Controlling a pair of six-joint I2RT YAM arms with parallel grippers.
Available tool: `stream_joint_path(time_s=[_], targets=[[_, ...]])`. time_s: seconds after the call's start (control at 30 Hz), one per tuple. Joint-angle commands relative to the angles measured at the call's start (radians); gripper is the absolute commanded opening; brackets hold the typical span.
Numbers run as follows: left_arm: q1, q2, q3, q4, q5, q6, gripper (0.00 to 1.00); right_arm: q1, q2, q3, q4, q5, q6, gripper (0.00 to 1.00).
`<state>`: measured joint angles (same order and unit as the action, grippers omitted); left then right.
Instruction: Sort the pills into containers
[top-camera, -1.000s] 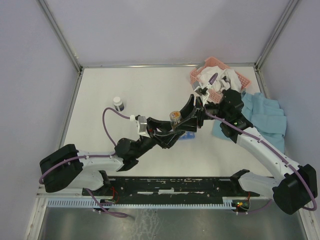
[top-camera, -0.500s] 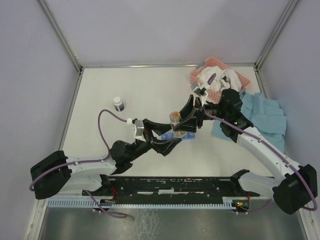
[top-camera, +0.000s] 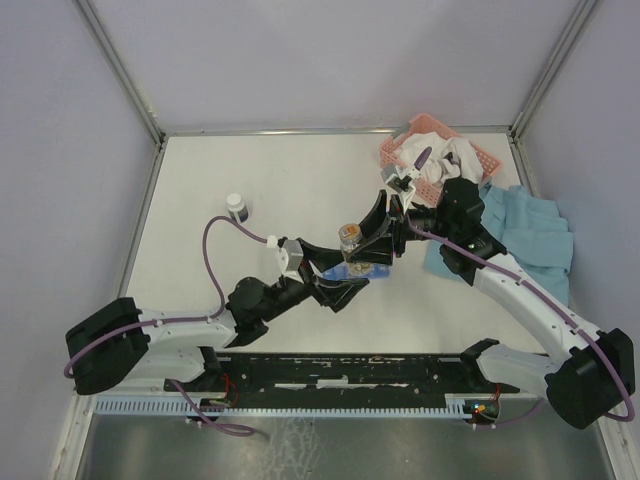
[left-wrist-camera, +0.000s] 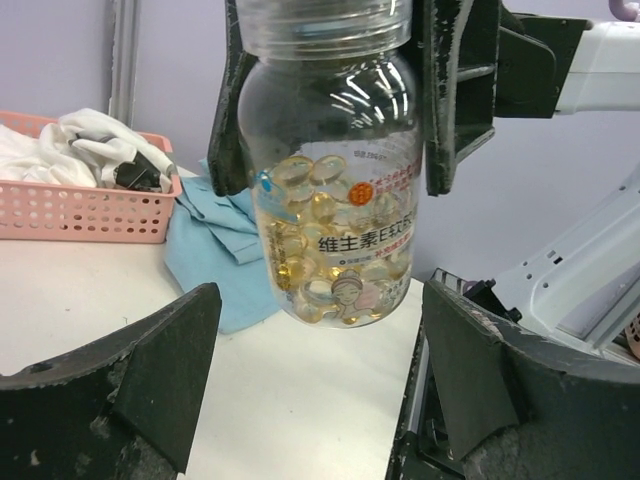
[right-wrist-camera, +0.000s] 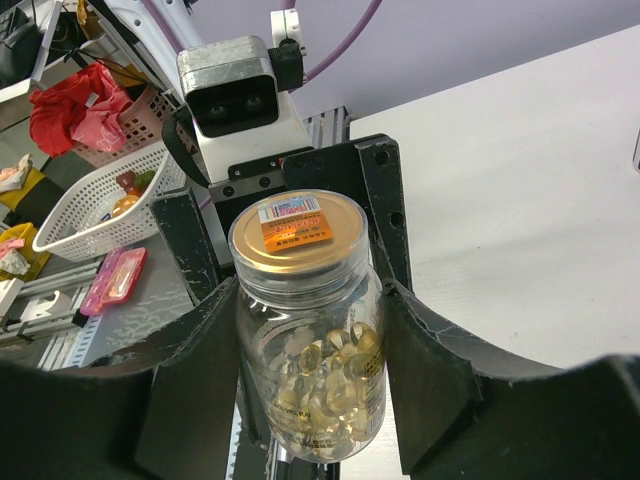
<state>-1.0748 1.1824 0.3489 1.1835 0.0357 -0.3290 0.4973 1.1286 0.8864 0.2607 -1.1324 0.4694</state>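
Note:
A clear bottle (top-camera: 349, 238) with a gold lid hangs above the table, and my right gripper (top-camera: 368, 238) is shut on its sides. Inside it lie the pills (right-wrist-camera: 330, 390), yellowish capsules filling its lower half. In the right wrist view the bottle (right-wrist-camera: 305, 340) sits between the two black fingers (right-wrist-camera: 200, 340). My left gripper (top-camera: 343, 274) is open just below and near the bottle, touching nothing. In the left wrist view the bottle (left-wrist-camera: 335, 200) hangs between and beyond the spread fingers (left-wrist-camera: 170, 360). A piece of the blue containers strip (top-camera: 372, 271) shows under the grippers.
A pink basket (top-camera: 435, 155) with white cloth stands at the back right, a blue cloth (top-camera: 530, 230) beside it. A small white-capped bottle (top-camera: 236, 207) stands at the left of the table.
My left gripper let go of the bottle, opened wide and moved down a little. The right gripper keeps the bottle in place.

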Motion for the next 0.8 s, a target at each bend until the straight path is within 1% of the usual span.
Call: stream_joint_path(time_s=[0.0,0.27,0.4,0.5,0.63,0.7,0.73,0.77], targets=[[-0.005,0.012,0.045,0.074,-0.039,-0.028,0.86,0.001,-0.006,0.043,0.037,-0.01,-0.008,0.28],[-0.004,0.009,0.054,0.107,-0.019,-0.07,0.86,0.004,-0.003,0.046,0.036,-0.016,-0.012,0.29],[-0.004,0.022,0.06,0.12,-0.021,-0.084,0.83,0.005,0.0,0.045,0.035,-0.019,-0.013,0.29],[-0.004,0.033,0.064,0.125,-0.02,-0.09,0.71,0.006,0.003,0.045,0.034,-0.02,-0.016,0.29],[-0.002,0.043,0.067,0.125,-0.015,-0.091,0.47,0.009,0.005,0.045,0.029,-0.025,-0.018,0.29],[-0.003,0.042,0.068,0.125,-0.016,-0.094,0.31,0.012,0.007,0.047,0.027,-0.026,-0.021,0.3],[-0.002,0.042,0.067,0.124,-0.015,-0.096,0.27,0.013,0.009,0.048,0.026,-0.025,-0.022,0.31],[-0.002,0.04,0.067,0.127,-0.013,-0.098,0.25,0.013,0.009,0.048,0.022,-0.026,-0.024,0.36]])
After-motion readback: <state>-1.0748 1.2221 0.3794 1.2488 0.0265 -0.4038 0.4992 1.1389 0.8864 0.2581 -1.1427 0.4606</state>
